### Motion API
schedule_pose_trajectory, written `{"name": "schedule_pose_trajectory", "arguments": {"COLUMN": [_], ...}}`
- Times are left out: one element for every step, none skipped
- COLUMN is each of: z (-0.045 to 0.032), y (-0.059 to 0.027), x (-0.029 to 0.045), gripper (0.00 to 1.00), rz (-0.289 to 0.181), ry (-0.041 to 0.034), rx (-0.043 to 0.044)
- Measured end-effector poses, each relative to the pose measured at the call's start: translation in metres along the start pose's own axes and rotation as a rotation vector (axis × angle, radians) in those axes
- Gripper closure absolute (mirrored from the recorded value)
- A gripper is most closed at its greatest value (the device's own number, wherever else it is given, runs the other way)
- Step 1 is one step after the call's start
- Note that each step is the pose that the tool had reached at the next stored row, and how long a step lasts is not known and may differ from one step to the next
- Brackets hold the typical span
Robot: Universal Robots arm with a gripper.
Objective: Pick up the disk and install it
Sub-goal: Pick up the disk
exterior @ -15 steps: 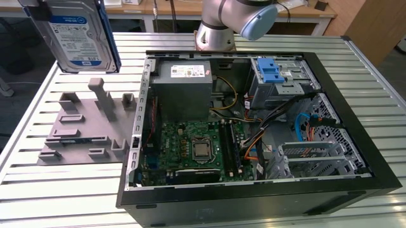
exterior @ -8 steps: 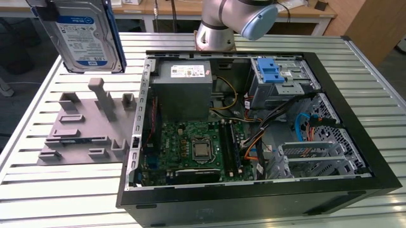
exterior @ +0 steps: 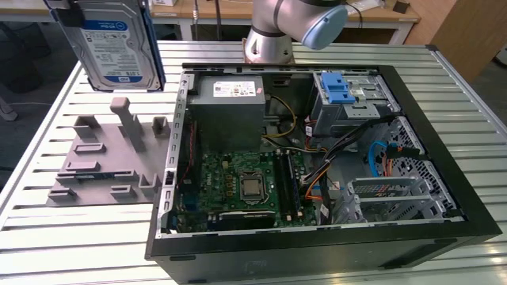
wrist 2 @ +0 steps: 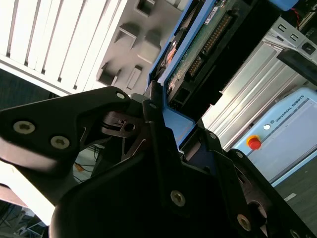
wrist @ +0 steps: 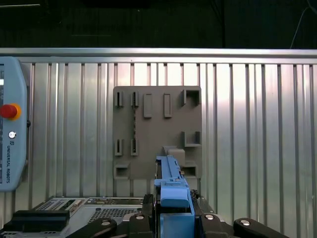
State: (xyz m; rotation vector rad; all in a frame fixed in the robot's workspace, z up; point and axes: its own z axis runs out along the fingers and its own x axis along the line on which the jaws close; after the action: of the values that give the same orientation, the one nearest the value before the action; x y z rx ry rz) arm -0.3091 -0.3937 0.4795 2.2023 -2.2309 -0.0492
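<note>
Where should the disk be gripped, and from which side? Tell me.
At one short end, on the blue bracket, pinched across its thickness from that end, as the hand does: the disk is a thin flat slab, held upright.

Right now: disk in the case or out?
Out. The disk hangs upright in the gripper, above the grey fixture plate, to the exterior view's left of the open case.

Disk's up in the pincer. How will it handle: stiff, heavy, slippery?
The disk looks like a rigid metal slab, probably stiff and dense for its size. The pincer grips it by the blue plastic bracket, possibly smooth, so it could slip or pivot. Its exposed circuit board suggests fragility.
</note>
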Motion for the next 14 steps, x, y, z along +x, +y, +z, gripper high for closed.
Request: {"name": "schedule_pose_trajectory", "arguments": {"z": [0.0,0.0,0.0,-0.0001,-0.0001,-0.0001,-0.0001,-0.0001,-0.0002,-0.0002,-0.0002,-0.0003,-0.0003,-0.0003], "y": [-0.0016,-0.0031,-0.0046,-0.006,-0.0076,-0.0091,-0.0104,-0.0117,-0.013,-0.0143,-0.0156,-0.017,-0.0185,-0.02], "x": [0.0,0.0,0.0,0.0,0.0001,0.0001,0.0001,0.0001,0.0002,0.0002,0.0002,0.0002,0.0002,0.0002], "gripper": [0.63,0.63,0.63,0.63,0.63,0.63,0.63,0.63,0.63,0.63,0.63,0.63,0.63,0.63], "rz": [0.0,0.0,0.0,0.0,0.0,0.0,0.0,0.0,0.0,0.0,0.0,0.0,0.0,0.0], "ry": [0.0,0.0,0.0,-0.0001,0.0,0.0,0.0,-0.0001,0.0,0.0,0.0,0.0,0.0,0.0], "rx": [0.0,0.0001,0.0,0.0001,0.0,0.0,0.0,0.0001,0.0,0.0,0.0,0.0,0.0,0.0]}}
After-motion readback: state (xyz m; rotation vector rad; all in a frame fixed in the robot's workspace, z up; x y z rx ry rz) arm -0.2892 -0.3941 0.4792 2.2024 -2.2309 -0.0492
